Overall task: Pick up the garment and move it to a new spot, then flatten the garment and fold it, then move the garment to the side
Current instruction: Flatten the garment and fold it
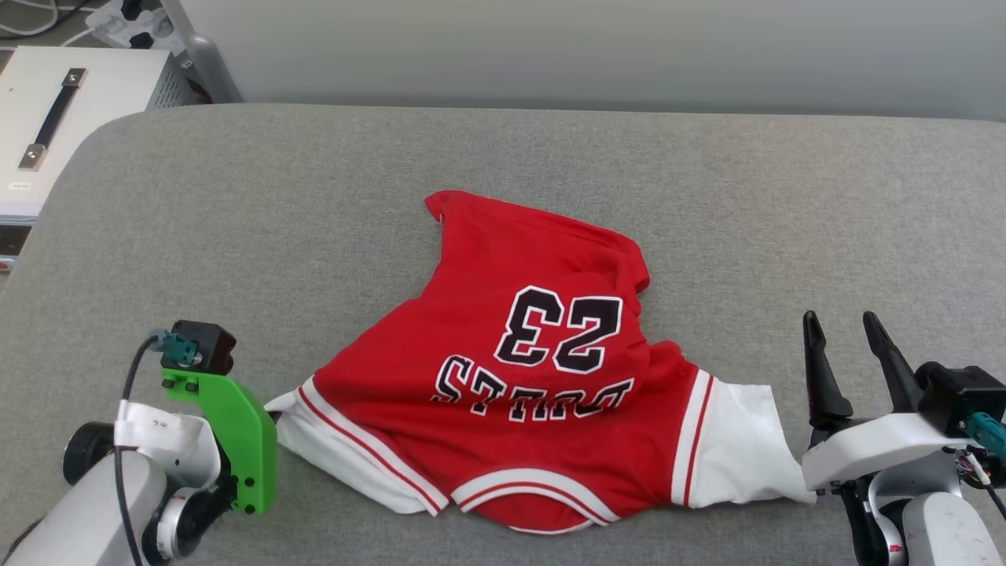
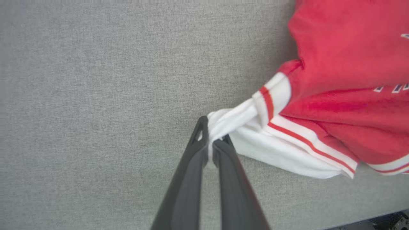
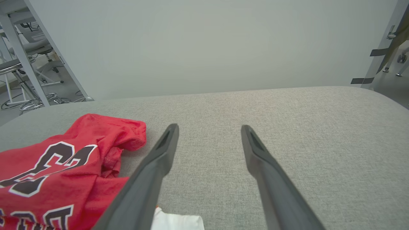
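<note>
The garment [image 1: 542,354], a red jersey with white sleeves, black lettering and the number 23, lies crumpled on the grey table [image 1: 314,204], collar toward me. In the left wrist view my left gripper [image 2: 212,137] is shut on the bunched end of the garment's [image 2: 335,95] white sleeve [image 2: 236,119]. In the head view that arm's green bracket [image 1: 236,432] hides the fingers at the sleeve's left tip. My right gripper [image 1: 845,330] stands open just right of the other white sleeve [image 1: 743,444], holding nothing. The right wrist view shows its spread fingers [image 3: 207,131] over bare fabric, with the garment [image 3: 57,172] at lower left.
A white metal case with a black handle [image 1: 55,118] sits beyond the table's far left corner. A pale wall [image 1: 597,47] runs behind the table. Chair legs and a frame [image 3: 22,64] stand past the left end.
</note>
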